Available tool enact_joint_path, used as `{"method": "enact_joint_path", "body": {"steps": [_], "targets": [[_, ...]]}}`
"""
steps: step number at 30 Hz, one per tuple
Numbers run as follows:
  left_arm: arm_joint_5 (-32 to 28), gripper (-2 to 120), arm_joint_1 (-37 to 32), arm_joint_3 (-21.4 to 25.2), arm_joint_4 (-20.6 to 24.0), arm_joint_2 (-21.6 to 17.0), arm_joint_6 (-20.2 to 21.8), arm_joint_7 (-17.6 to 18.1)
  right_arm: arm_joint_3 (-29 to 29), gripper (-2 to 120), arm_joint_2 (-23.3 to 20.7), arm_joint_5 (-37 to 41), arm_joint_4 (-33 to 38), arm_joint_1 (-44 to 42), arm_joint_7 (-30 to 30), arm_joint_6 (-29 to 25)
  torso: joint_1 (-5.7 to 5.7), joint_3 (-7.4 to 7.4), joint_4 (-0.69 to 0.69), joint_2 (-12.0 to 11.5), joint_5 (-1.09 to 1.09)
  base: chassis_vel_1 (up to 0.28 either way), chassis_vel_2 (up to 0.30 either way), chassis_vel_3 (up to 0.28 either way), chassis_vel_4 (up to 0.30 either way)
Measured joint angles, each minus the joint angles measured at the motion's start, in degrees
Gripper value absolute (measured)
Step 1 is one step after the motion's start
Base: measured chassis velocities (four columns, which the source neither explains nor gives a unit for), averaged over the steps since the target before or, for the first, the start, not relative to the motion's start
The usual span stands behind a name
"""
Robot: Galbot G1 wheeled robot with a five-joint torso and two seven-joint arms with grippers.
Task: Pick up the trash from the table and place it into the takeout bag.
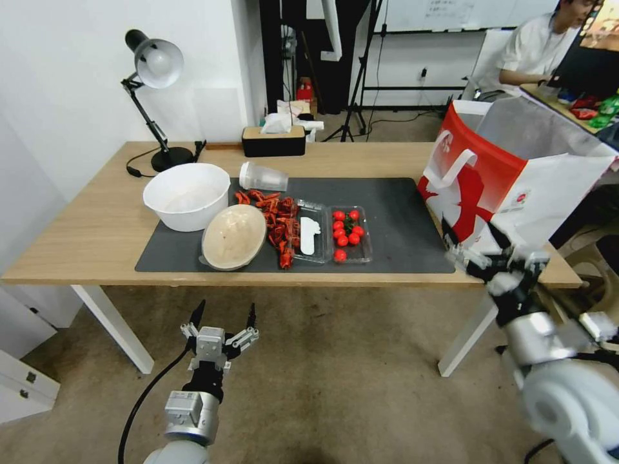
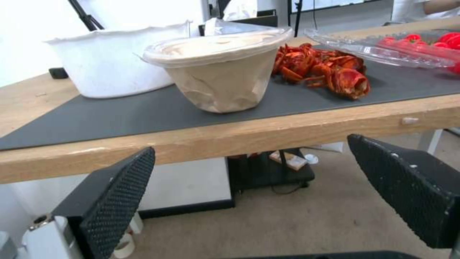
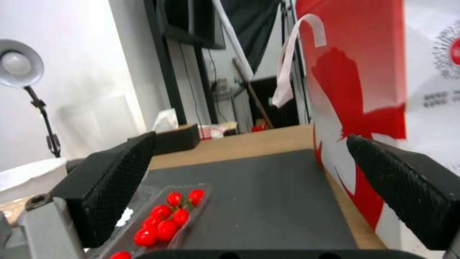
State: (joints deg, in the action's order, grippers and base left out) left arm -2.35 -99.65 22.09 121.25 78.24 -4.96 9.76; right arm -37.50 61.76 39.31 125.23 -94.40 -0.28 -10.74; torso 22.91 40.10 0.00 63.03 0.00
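A: From the head camera, what is sitting on the table (image 1: pixel 97 225)?

B: The takeout bag (image 1: pixel 509 187) is standing at three o'clock on the table. At nine o'clock the trash is waiting: a white bowl (image 1: pixel 187 195), a beige dish (image 1: pixel 234 236), red scraps (image 1: pixel 278 222), a clear cup (image 1: pixel 261 176) and a tomato tray (image 1: pixel 350 233). The left gripper (image 1: pixel 221 322) is hanging in front of the table edge, fingers wide apart, holding nothing. The right gripper (image 1: pixel 487 254) is hovering beside the bag's foot.

A: And the left wrist camera?

B: It is looking at the beige dish (image 2: pixel 220 72) near the edge, its fingers (image 2: pixel 120 190) spread and empty.

A: The right wrist?

B: Its fingers (image 3: pixel 402 183) are gaping too, empty, with the bag (image 3: pixel 364 72) just beside one finger. I am judging that nothing is bagged yet; every piece is still waiting.
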Motion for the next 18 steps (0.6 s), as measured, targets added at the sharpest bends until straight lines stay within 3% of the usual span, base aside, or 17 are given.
{"method": "enact_joint_path", "body": {"steps": [8,18], "targets": [[-0.1,100,-0.3,-0.6,0.3,-0.1,0.5,0.0,2.2,100,6.4,-5.0,-4.2,-4.6,-4.7,-4.6,0.00,0.01,-0.01,0.0,0.01,0.000,0.000,0.000,0.000],[-0.2,100,-0.3,-0.5,-0.1,-0.2,0.3,0.0,4.7,100,9.4,-9.0,-6.5,-5.6,-4.5,-5.3,0.01,0.00,-0.01,0.0,0.00,0.000,0.000,0.000,0.000]]}}
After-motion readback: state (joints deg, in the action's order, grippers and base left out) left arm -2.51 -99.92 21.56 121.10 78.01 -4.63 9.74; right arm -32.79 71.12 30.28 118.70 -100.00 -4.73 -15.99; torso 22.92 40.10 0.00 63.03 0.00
